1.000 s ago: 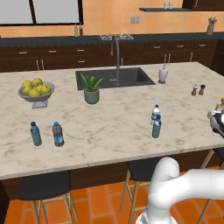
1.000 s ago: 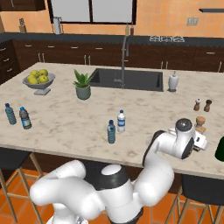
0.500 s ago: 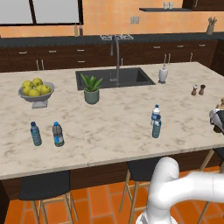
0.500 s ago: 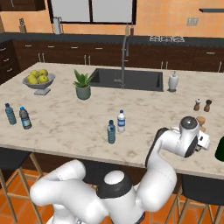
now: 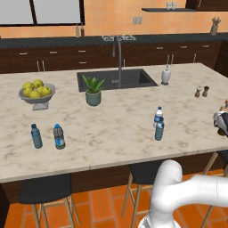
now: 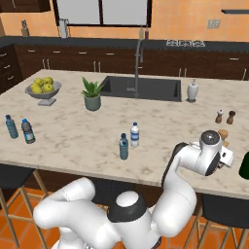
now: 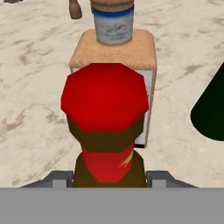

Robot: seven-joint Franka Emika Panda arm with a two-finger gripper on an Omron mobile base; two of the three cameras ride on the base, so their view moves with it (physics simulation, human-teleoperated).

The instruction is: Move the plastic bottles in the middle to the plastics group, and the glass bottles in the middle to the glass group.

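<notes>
The dark brown glass bottle (image 7: 105, 113) with its red neck and top stands upright between the fingers of my gripper (image 7: 109, 177), which is shut on it at the counter's right end (image 6: 224, 158). Just beyond it stands the square tan-shouldered bottle (image 7: 113, 26) of the glass group (image 6: 223, 134), with a blue-and-white label on its neck. The two clear water bottles (image 5: 158, 116) (image 5: 159, 130) stay mid-counter, also seen as the capped one (image 6: 134, 134) and the plainer one (image 6: 124, 146). The teal bottle (image 5: 36, 136) and dark grey bottle (image 5: 58, 136) stand far left.
A dark green bottle (image 7: 211, 109) stands close to the right of the held bottle (image 6: 244, 166). Salt and pepper shakers (image 6: 224, 117) are behind the glass group. A soap dispenser (image 5: 166, 75), sink (image 5: 116, 79), potted plant (image 5: 93, 91) and fruit bowl (image 5: 36, 91) lie farther back.
The wrist has shifted slightly to the right and farther along the counter's right end, carrying the brown bottle. Everything else on the counter has stayed put.
</notes>
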